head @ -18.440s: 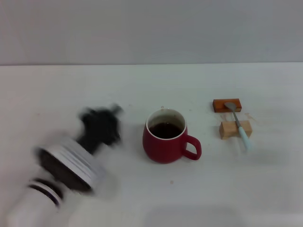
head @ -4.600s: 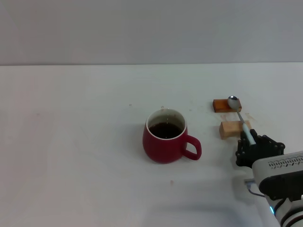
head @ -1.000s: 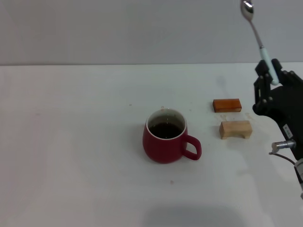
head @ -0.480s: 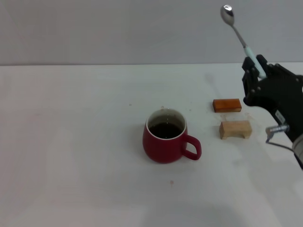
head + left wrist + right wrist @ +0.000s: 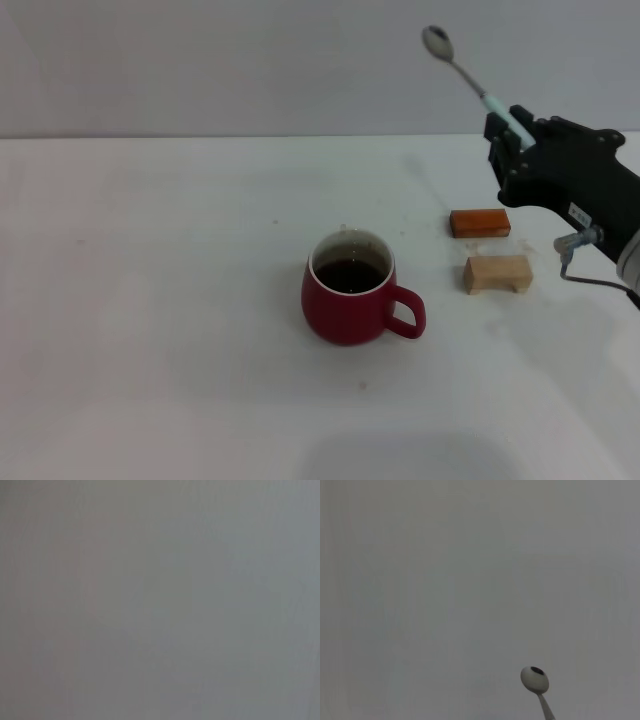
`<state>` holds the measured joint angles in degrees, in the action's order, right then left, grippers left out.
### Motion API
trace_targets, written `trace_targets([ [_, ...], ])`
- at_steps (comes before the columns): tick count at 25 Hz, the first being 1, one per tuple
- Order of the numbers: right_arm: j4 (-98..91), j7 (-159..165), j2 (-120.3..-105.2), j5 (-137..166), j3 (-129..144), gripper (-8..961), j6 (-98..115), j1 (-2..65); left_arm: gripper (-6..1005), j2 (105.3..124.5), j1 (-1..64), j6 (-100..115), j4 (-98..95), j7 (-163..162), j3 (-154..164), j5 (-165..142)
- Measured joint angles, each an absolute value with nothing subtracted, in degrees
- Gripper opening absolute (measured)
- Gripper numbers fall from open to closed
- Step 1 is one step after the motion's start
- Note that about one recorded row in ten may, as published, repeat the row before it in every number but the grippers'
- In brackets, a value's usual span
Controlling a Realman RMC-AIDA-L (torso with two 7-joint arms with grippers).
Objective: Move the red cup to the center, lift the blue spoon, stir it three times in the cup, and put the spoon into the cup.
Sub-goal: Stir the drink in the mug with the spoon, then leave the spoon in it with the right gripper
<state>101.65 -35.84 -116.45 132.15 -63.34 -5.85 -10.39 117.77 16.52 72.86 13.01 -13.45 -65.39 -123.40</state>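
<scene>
spoon work is under way in the head view: the right gripper (image 5: 512, 133) hangs well above the counter (image 5: 180, 300), its jaws pinching the pale handle of the blue spoon (image 5: 463, 68), whose silver bowl sticks up and away from the jaws, toward the robot's left. below and to the left of the jaws the red cup (image 5: 352, 288) stands mid-counter with dark liquid inside, so the spoon must probably tip bowl-down before stirring. two wooden blocks (image 5: 490, 248) lie almost under the jaws. the left wrist view shows only blank grey, no gripper or object. the right wrist view shows just the spoon bowl (image 5: 535, 679) against a plain wall, pointing out from the jaws.
</scene>
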Motion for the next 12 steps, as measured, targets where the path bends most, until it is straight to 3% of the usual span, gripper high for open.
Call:
trace_targets([
  [1,103.8,-35.8,-117.56,133.7,-65.8,159,-11.2,-10.3,859,117.77,16.5,72.9,13.0,-13.4,-65.4,-123.4],
  [3,105.7,-35.8,-118.28,134.9,-67.6,159,-15.1,-10.1,859,117.77,16.5,72.8,13.0,-13.4,-65.4,-123.4],
  [12,113.3,-35.1,-118.66,135.6,-73.6,159,-31.5,-6.4,859,117.77,16.7,72.6,13.2,-13.4,-65.4,-123.4],
])
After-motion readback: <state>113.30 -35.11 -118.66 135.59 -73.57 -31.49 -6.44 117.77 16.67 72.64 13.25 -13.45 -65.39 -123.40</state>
